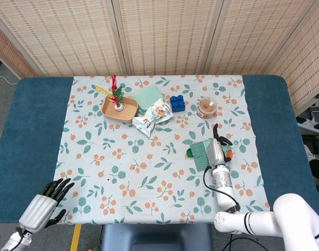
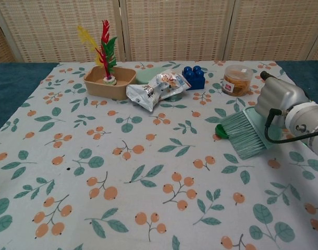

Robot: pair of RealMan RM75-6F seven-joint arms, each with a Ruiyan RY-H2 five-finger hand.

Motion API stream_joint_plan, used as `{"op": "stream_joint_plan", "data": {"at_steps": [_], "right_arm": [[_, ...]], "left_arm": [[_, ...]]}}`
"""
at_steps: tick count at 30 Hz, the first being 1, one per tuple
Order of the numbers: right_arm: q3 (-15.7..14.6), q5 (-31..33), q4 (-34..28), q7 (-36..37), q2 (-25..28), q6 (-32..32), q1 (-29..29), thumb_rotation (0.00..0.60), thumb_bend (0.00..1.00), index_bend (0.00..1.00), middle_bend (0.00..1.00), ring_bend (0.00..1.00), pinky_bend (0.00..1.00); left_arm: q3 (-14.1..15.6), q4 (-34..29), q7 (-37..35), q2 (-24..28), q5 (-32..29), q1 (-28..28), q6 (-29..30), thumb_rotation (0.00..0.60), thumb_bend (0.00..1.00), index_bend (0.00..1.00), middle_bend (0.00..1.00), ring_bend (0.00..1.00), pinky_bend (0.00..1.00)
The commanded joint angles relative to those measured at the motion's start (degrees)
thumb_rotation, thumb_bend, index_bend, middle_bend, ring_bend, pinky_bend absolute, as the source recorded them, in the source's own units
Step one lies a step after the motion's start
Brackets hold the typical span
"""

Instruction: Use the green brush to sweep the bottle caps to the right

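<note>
My right hand (image 1: 217, 150) (image 2: 276, 101) grips the green brush (image 1: 202, 154) (image 2: 243, 134) at the right side of the floral cloth, bristles pointing toward the near left. One green bottle cap (image 1: 190, 152) (image 2: 220, 130) shows at the left edge of the bristles, touching them. Any other caps are hidden or out of sight. My left hand (image 1: 46, 201) hangs off the table's near left corner with its fingers apart, holding nothing; only the head view shows it.
At the back of the cloth stand a tan tray (image 1: 130, 110) (image 2: 123, 86) with a feathered toy, a green pad (image 1: 148, 95), a snack bag (image 1: 153, 116) (image 2: 154, 89), a blue block (image 1: 177, 102) (image 2: 194, 76) and a snack jar (image 1: 207, 107) (image 2: 237, 79).
</note>
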Motion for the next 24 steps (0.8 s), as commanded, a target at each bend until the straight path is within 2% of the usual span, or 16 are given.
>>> {"op": "stream_joint_plan", "data": {"at_steps": [1,11,24], "right_arm": [[-0.27,0.77,2.30,0.45,0.08,-1.76,0.38,0.600,0.44,1.00,0.83,0.57,0.00],[-2.26,1.43,10.52,1.52,0.15,-6.20,0.14,0.600,0.44,1.00,0.83,0.57,0.00],[-5.17,0.81,15.16,3.94,7.28,-8.33,-2.86,0.600,0.44,1.00,0.83,0.57,0.00]], "left_arm": [[-0.37,0.03,0.40,-0.30,-0.79,-0.24,-0.59,0.600,0.39,0.00,0.00,0.00,0.12],[-1.10,0.38,1.77,-1.02,-2.86,-0.43,-1.65,0.600,0.39,0.00,0.00,0.00,0.12],[-1.28,0.46,3.84,-2.05,-4.19,-0.67,-2.88,0.600,0.39,0.00,0.00,0.00,0.12]]}}
